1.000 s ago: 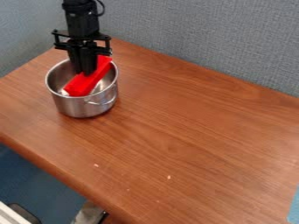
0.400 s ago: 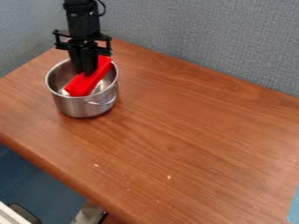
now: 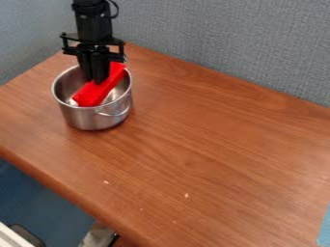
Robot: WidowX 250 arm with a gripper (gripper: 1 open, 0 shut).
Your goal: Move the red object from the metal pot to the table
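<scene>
Mostly bare brown wooden table (image 3: 194, 135) up front, rounded corner toward the camera. Back near its far left edge sits the shiny metal pot (image 3: 93, 106) with the red object (image 3: 98, 87) leaning inside, one end poking over the rim. The black claw (image 3: 95, 73) points straight down into the pot – pinched nearly closed on the red object.

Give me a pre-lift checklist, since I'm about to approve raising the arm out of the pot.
1. Gripper shut: ok.
2. Gripper down inside the metal pot, at the red object: ok.
3. Red object firmly held between the fingers: cannot tell, contact hidden.
4. Red object leans on the pot's rim, may catch: not ok.
5. Free spot on the table to the right of the pot: ok.
</scene>
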